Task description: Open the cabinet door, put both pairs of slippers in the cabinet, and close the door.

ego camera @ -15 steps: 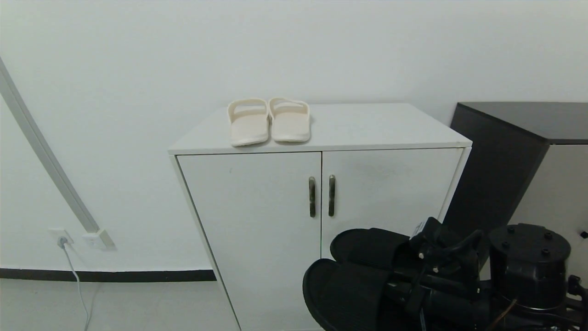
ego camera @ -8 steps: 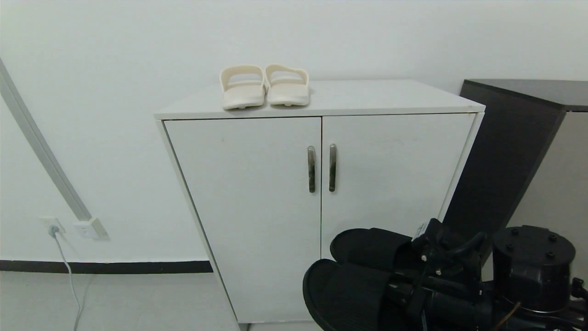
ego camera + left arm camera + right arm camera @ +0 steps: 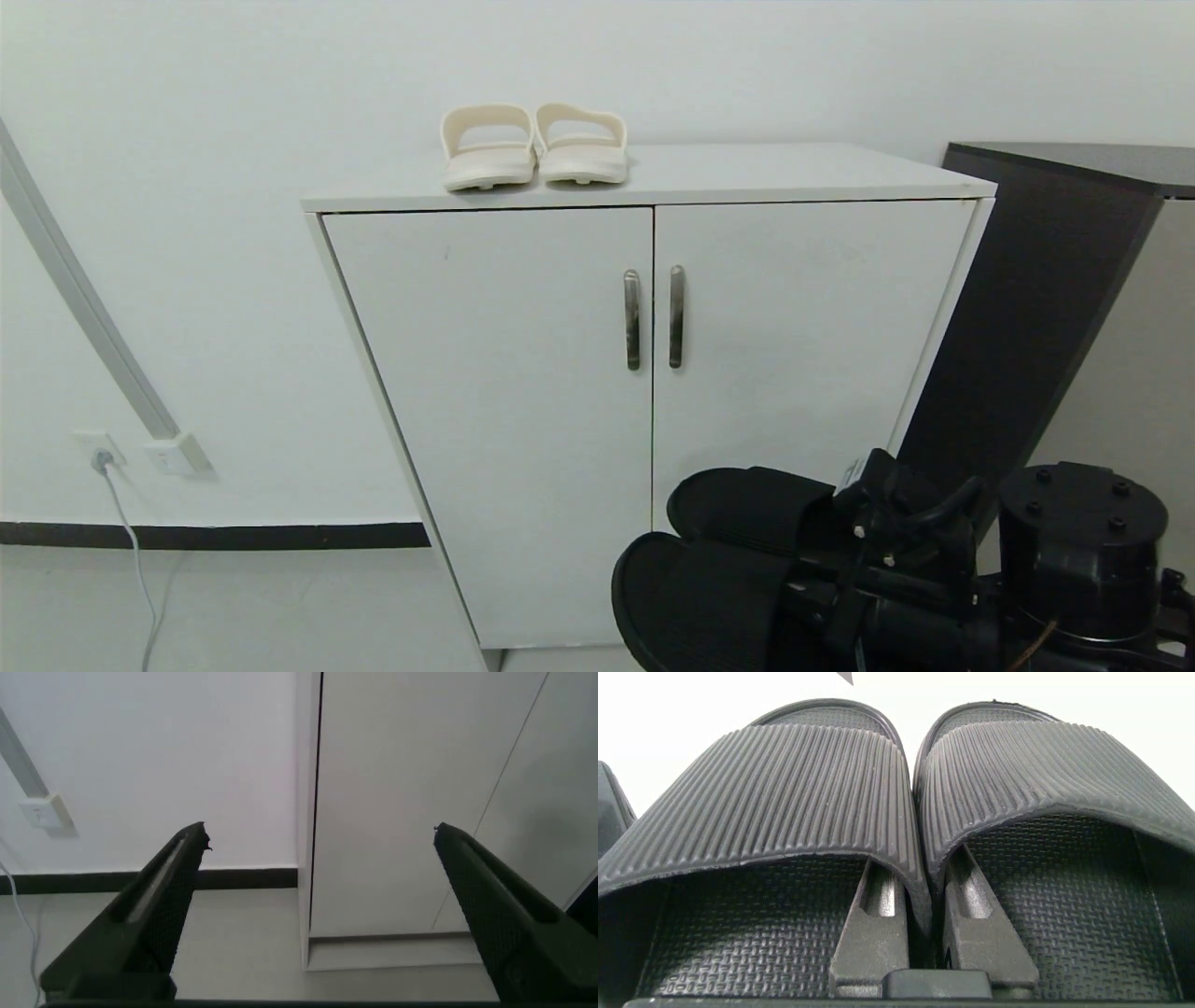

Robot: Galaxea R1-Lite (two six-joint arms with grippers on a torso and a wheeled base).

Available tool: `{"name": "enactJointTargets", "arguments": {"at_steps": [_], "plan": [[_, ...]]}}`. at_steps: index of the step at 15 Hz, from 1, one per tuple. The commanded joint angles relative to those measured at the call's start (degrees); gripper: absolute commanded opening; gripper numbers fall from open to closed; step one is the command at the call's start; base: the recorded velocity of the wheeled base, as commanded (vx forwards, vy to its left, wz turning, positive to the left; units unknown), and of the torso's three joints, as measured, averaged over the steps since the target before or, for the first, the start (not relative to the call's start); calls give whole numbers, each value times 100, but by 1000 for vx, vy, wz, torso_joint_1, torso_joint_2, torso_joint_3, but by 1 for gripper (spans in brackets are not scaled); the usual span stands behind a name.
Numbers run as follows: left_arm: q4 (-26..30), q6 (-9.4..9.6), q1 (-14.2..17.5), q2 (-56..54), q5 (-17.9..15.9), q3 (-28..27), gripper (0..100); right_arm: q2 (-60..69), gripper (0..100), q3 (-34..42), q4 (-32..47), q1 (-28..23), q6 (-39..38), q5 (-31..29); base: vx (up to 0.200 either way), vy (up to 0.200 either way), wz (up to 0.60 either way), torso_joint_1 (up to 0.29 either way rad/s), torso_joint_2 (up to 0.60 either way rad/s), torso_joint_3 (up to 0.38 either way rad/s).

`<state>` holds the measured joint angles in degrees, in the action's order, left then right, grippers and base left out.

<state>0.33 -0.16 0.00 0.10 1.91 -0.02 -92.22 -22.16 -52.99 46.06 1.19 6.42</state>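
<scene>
Judging by how things lie, you are at the very start of the job: none of the three steps looks done. The white cabinet [image 3: 523,448] has its left door [image 3: 495,373] and right door [image 3: 803,317] both flush and shut. The two handles [image 3: 632,319] stand upright side by side at the middle seam, and neither arm is on them. You cannot tell what the cabinet holds, since the doors hide its inside.

The beige slippers [image 3: 532,145] sit as a pair on the cabinet's top, toward its left half, touching each other, with the strap openings facing you. The black slippers [image 3: 728,569] are off the cabinet altogether, held low in front of the right door by your right gripper [image 3: 929,929]. One finger runs under each strap, and the two fingers pinch the slippers' inner side walls together, so that claw is closed on the pair.

Your left gripper [image 3: 320,833] is empty, with its fingers spread wide and nothing between them. It faces the cabinet's lower corner and the floor [image 3: 234,924] beside it, apart from both.

As I judge it, all of this is left: open a door, most likely with the free left claw on a handle, set the black pair inside, fetch the beige pair from the top and put it in too, then shut the door. Mind that the held pair hangs near the right door and may sit in the path of its swing
</scene>
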Motion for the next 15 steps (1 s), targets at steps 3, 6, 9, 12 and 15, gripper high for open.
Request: {"name": "enactJointTargets", "arguments": {"at_steps": [3,6,9,12,15], "plan": [[2,25,9,52,55,-15,100,11,0,10,-1,0,-5,8,0,0,0,-9,11,22],[37,-19,9,720,28,-903,100,2,0,45,-1,0,-5,26,0,0,0,-9,124,100],[-77,-125,-53,1563,-455,-1184,100,-15,0,63,-18,9,4,17,0,0,0,0,0,0],[-226,-125,-53,2082,-1255,-1316,100,-15,0,72,-27,17,4,26,0,0,0,0,0,0],[-745,-116,-62,3198,-1993,-1738,100,2,0,81,-27,53,48,26,0,0,0,0,0,0]]}}
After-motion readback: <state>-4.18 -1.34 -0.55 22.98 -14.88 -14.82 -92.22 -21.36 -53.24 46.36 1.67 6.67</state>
